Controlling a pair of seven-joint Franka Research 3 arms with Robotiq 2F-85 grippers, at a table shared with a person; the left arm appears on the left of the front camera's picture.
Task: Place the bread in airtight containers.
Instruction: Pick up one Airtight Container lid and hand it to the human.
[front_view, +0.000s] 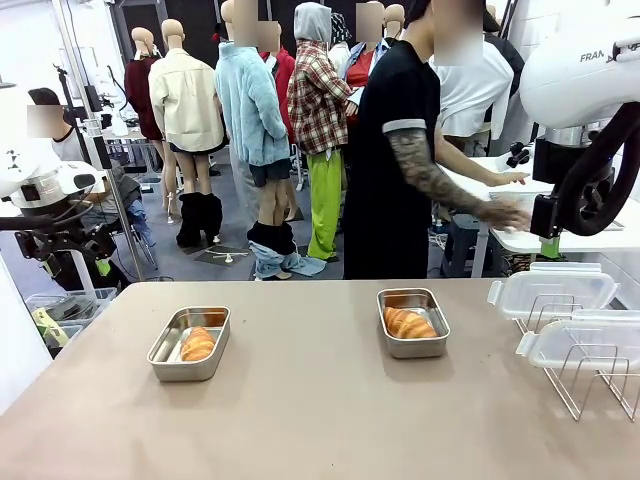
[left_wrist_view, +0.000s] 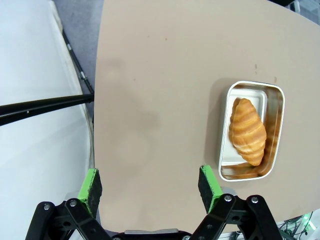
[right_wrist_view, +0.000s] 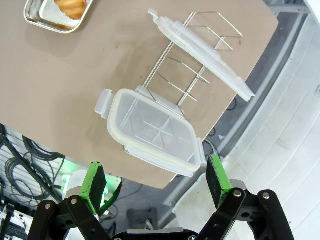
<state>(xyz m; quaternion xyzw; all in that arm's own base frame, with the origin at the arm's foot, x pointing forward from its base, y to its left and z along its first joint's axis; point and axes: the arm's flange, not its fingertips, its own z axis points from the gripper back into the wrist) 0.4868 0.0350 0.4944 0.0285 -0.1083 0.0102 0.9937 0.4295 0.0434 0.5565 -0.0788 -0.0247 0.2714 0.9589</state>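
Left roll (front_view: 198, 343) in left tin (front_view: 160, 358), right roll (front_view: 408, 322) in right tin (front_view: 384, 322). Two lids (front_view: 555, 288) propped on wire rack (front_view: 583, 392). Left gripper (left_wrist_view: 149, 181), right gripper (right_wrist_view: 155, 172) both wide open, empty.

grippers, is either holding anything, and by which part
Nothing is held: the left gripper and the right gripper are both open and empty.

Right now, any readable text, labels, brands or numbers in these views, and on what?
"FRAN": on the white casing of the right arm, front view; the word is cut off by the arm's own casing.
No print can be read on the tins, the lids or the bread.
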